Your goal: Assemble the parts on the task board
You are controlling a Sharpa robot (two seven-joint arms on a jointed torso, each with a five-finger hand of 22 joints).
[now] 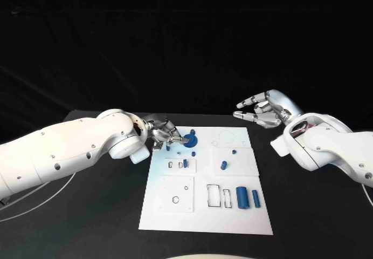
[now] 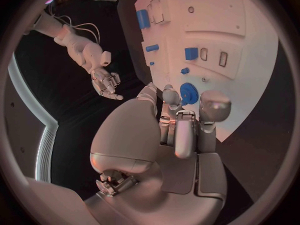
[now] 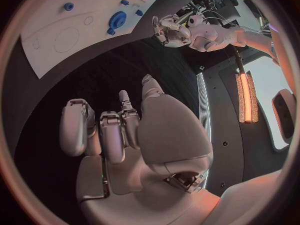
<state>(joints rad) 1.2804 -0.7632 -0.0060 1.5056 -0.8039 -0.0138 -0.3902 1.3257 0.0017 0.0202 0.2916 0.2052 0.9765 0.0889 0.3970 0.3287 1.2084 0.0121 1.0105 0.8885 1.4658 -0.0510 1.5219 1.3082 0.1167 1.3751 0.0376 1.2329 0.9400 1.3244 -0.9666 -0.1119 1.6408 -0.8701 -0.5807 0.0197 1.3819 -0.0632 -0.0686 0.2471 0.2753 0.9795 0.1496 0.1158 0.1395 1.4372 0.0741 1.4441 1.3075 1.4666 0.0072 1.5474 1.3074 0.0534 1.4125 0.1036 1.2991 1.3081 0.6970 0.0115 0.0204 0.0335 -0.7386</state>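
On the task board (image 1: pixel 204 216), two blue cylinders (image 1: pixel 243 198) lie near its close edge. Farther up, the left hand (image 1: pixel 165 132) reaches over the board's far left corner, fingertips well above the round blue gear (image 1: pixel 190 142), not touching it. Beyond the board's far right corner, the right hand (image 1: pixel 263 109) hovers, fingers loosely apart, holding nothing.

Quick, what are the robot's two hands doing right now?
Left hand: fingertips well above the blue gear on the task board, not touching it.
Right hand: open, holding nothing, off the board.
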